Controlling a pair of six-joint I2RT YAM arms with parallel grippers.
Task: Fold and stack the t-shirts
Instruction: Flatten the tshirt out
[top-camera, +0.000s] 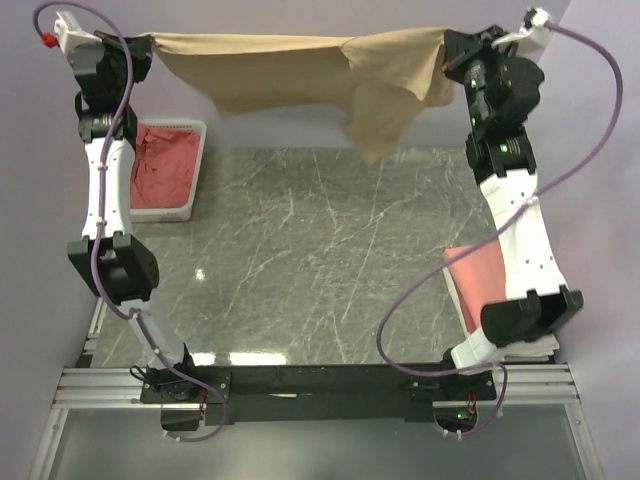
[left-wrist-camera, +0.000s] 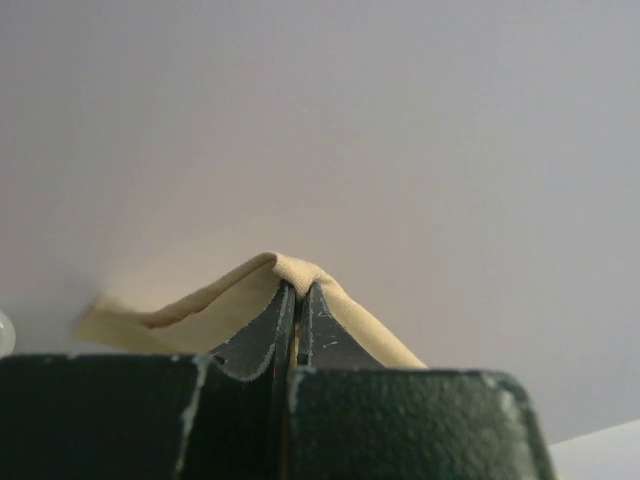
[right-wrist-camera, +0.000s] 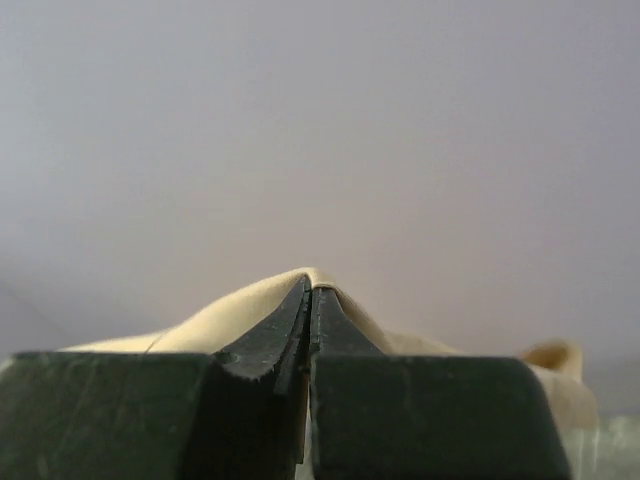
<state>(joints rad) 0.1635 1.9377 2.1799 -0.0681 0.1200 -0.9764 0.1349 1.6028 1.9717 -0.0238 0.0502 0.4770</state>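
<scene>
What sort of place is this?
Probably a robotics lab bench: marble-look tabletop on aluminium rails, white bin of red cloth, tan t-shirt stretched between left arm and right arm.

No legible text or labels anywhere.

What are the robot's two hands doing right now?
Left gripper: closed, pinching the tan t-shirt.
Right gripper: closed, pinching the same t-shirt.

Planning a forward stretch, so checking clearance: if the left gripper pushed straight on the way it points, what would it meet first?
Past the tan t-shirt it pinches, the left gripper faces only the plain wall; distance unclear.
</scene>
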